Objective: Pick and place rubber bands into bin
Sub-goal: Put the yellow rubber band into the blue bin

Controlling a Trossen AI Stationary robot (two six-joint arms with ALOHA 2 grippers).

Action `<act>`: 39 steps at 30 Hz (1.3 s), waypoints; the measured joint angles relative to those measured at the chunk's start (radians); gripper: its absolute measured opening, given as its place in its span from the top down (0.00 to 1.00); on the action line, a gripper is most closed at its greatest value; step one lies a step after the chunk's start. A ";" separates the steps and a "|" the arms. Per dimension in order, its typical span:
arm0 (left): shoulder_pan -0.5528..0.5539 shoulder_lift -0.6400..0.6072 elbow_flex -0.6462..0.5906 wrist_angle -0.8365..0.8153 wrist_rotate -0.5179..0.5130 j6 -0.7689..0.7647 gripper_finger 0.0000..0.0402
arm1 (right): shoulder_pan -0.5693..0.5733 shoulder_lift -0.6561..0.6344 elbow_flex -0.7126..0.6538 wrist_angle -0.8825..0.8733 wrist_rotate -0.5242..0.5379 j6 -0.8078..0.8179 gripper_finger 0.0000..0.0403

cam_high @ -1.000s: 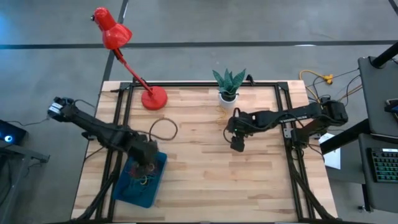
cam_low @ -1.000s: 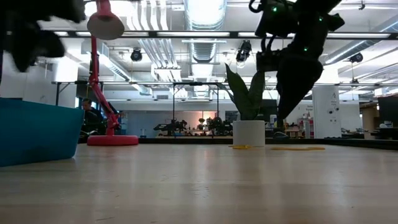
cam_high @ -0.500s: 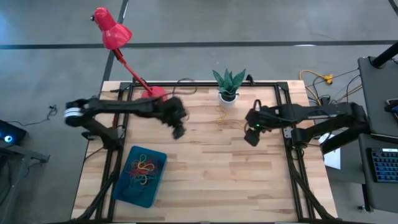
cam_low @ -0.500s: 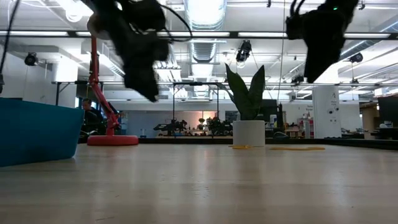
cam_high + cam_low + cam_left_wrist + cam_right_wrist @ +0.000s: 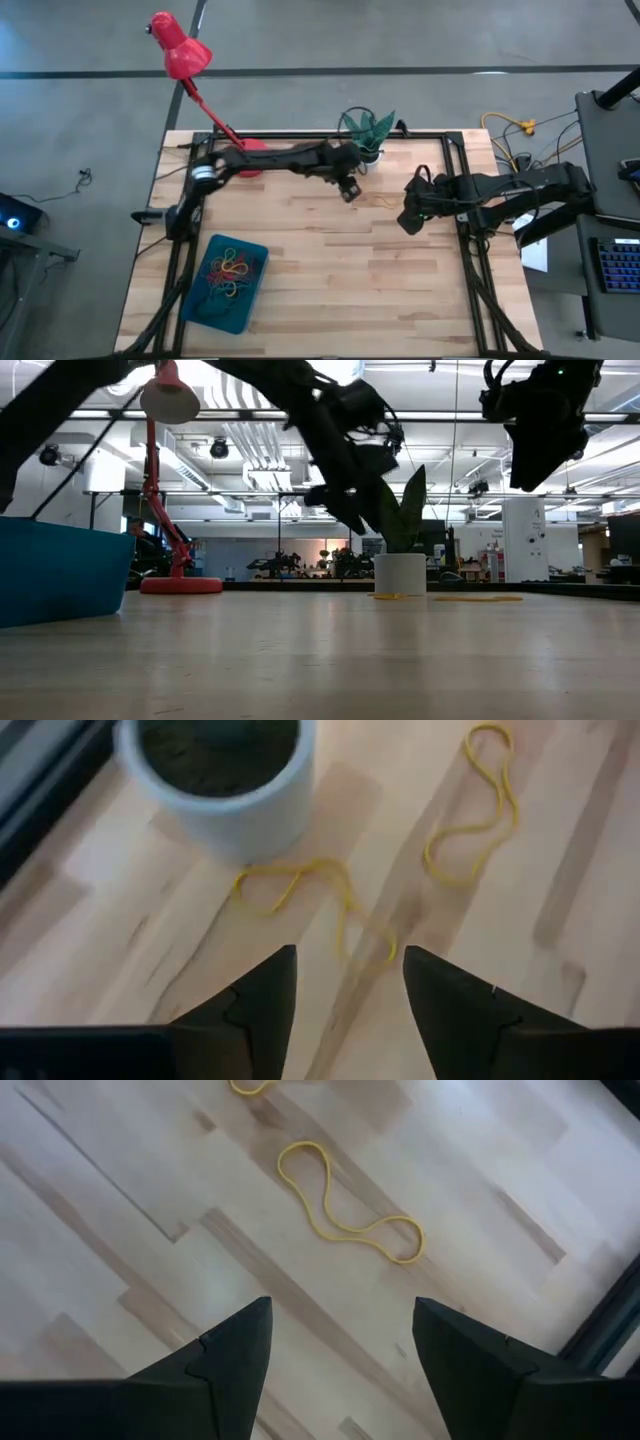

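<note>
Two yellow rubber bands lie flat on the wooden table near the white plant pot [image 5: 220, 780]: one [image 5: 310, 905] just in front of the pot, the other [image 5: 475, 810] farther toward the table's right. My left gripper [image 5: 345, 955] hangs open above the nearer band, slanting down, nothing between its fingers; in the high view it [image 5: 348, 190] is beside the pot. My right gripper [image 5: 340, 1305] is open over bare wood, and the second band [image 5: 345, 1205] lies just ahead of it. The teal bin [image 5: 228, 283] at the near left holds several coloured rubber bands [image 5: 232, 268].
A red desk lamp [image 5: 190, 80] stands with its base at the far left. The plant pot [image 5: 366, 152] is at the far edge, close to my left gripper. Black frame rails [image 5: 462, 200] run along the table's sides. In the low view the bin's wall [image 5: 60, 575] is at the left.
My left gripper has swung fast from over the bin at the near left, across the table toward the far edge and right, and now hangs by the plant pot. My right gripper has drawn back toward the table's right edge and risen a little.
</note>
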 joint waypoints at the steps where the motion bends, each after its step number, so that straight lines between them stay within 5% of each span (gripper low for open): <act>1: -0.004 0.030 0.031 -0.003 0.000 -0.006 0.58 | 0.000 0.001 -0.001 0.001 0.000 0.006 0.43; 12: -0.046 0.161 0.060 -0.034 -0.042 -0.103 0.65 | 0.000 0.005 -0.004 -0.023 0.001 0.048 0.43; 21: -0.013 0.236 0.077 0.006 0.108 -0.249 0.65 | 0.000 0.006 -0.006 -0.021 -0.002 0.065 0.43; 30: -0.019 0.236 0.072 0.049 0.029 -0.231 0.65 | 0.000 0.006 -0.006 -0.021 -0.010 0.119 0.43; 39: -0.082 0.197 0.072 0.058 -0.054 -0.022 0.65 | 0.000 0.006 -0.006 -0.018 -0.015 0.126 0.43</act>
